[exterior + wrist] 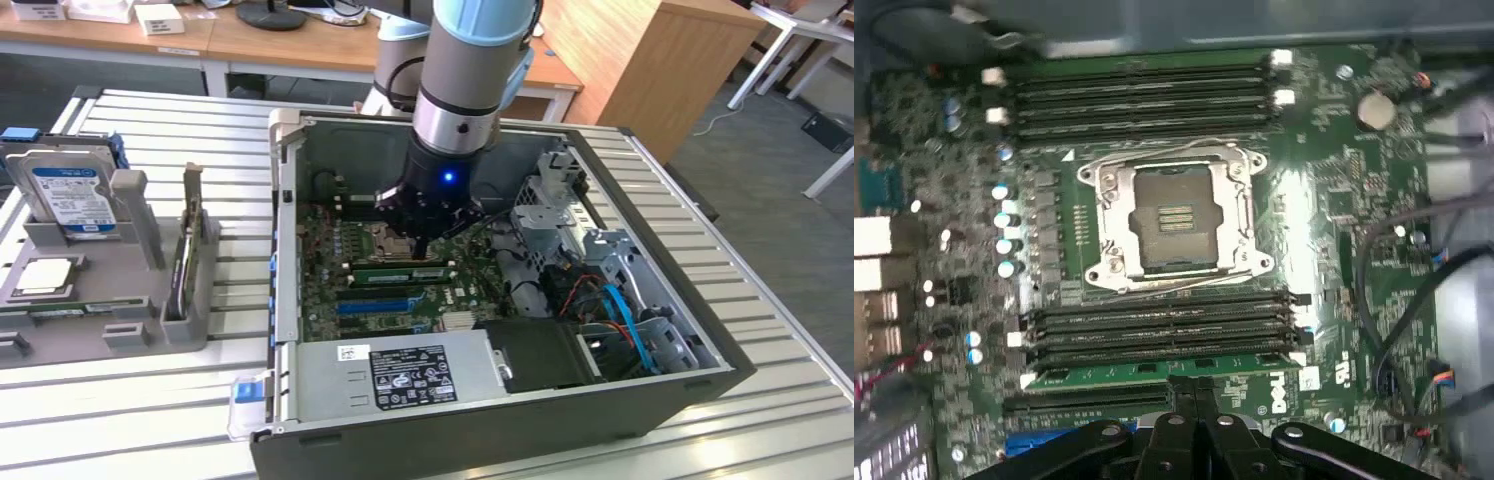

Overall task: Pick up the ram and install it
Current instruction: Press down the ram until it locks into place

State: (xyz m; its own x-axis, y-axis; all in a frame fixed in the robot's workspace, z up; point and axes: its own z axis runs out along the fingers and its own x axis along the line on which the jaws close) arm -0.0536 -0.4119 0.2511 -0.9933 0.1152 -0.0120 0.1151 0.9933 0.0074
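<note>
Even, bright room light outside; dim and soft-focused inside the case.

Exterior view: slatted surface (747, 300) evenly lit, case (534, 440) interior shaded, blue lamp glowing on the arm (450, 178). Wrist view: glare patch on the motherboard (1294, 200) beside the socket (1172, 215); edges blurred, end effector (1194, 435) dark, out of focus.

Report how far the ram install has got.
Done: the ram has been picked up and brought into the open computer case; it lies along a memory slot beside the empty processor socket. In hand: the claw is shut and sits on the stick's top edge. Left: whether the stick is fully seated, or the slot latches closed, cannot be told.
</note>
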